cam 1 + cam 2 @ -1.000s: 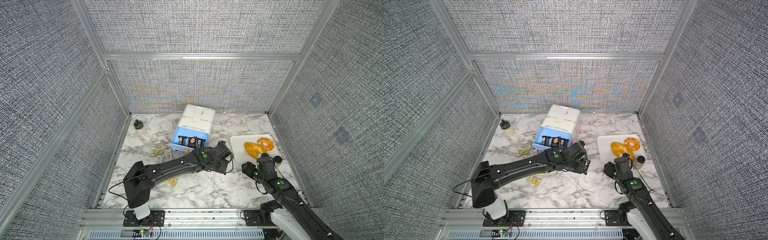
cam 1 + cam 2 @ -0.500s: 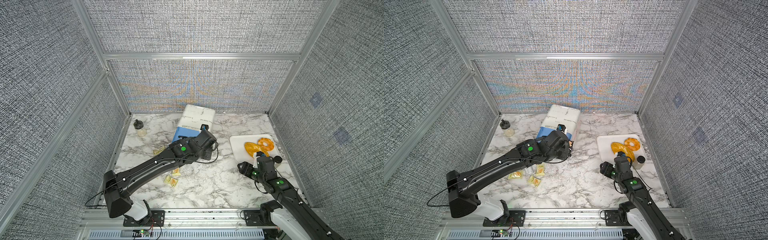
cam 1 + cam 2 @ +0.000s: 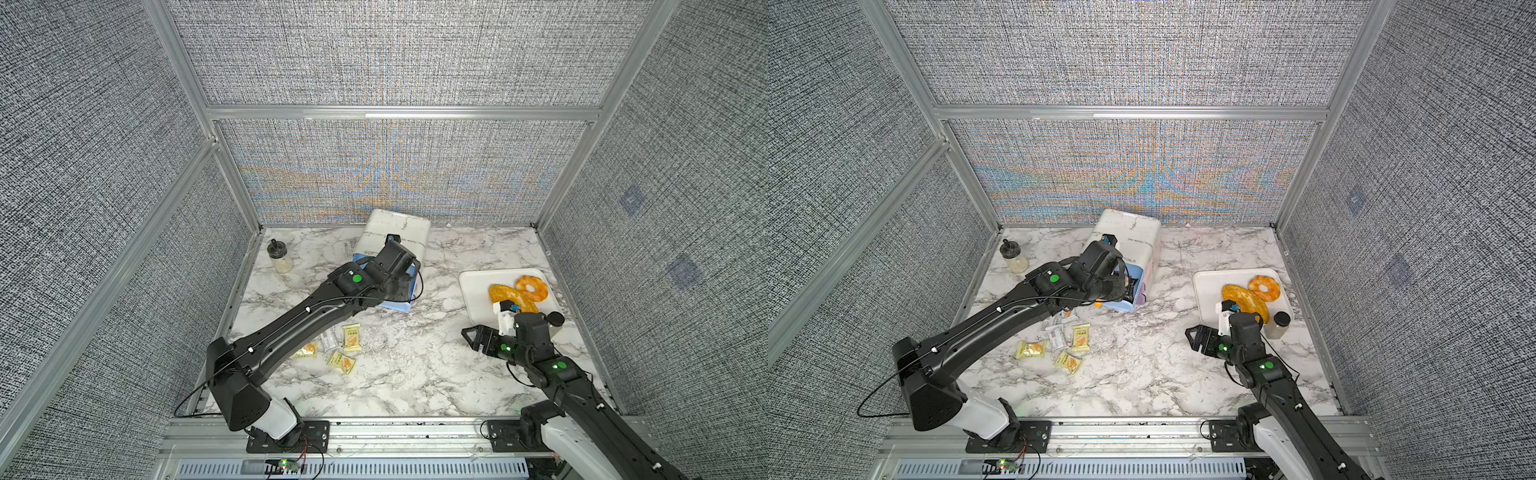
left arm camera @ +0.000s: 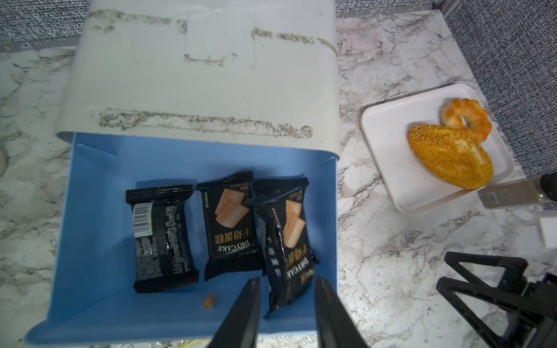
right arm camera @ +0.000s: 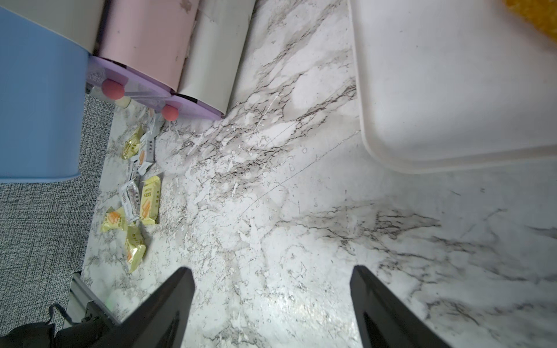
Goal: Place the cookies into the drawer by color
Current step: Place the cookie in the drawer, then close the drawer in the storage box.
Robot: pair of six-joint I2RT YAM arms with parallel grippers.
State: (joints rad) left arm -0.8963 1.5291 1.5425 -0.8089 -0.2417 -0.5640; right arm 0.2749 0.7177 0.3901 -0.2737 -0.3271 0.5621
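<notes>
The white cabinet [image 3: 397, 232] sits at the far middle of the tabletop [image 3: 415, 374], and its top blue drawer [image 4: 96, 211] is pulled out toward the near side. Inside the blue drawer lie black packets [image 4: 230, 223] side by side: one barcode-up on the left, one face-up in the middle, one barcode-up by the right wall (each face shows an orange biscuit picture). One more, the tilted packet [image 4: 272, 241], also black, stands on its edge against the right-hand one. The left claw [image 4: 286, 280] hangs over the drawer's near right corner with its fingers parted and the tilted packet between them, released rather than pinched; a gap shows on the packet's left side. The two purple drawers [image 5: 144, 89] beneath are pushed in, so their contents cannot be seen. On the tabletop near and left of the cabinet, yellow packets [image 3: 1080, 336] and white packets [image 3: 1054, 337] lie in a loose cluster, partly under the left arm [image 3: 1000, 328] in both top views. At the right, a white tray [image 3: 473, 286] holds a seeded bread loaf [image 4: 449, 159] and a ring pastry [image 4: 465, 120], touching each other. The right claw [image 5: 272, 268] is spread wide and empty over bare tabletop, just near of the tray.
</notes>
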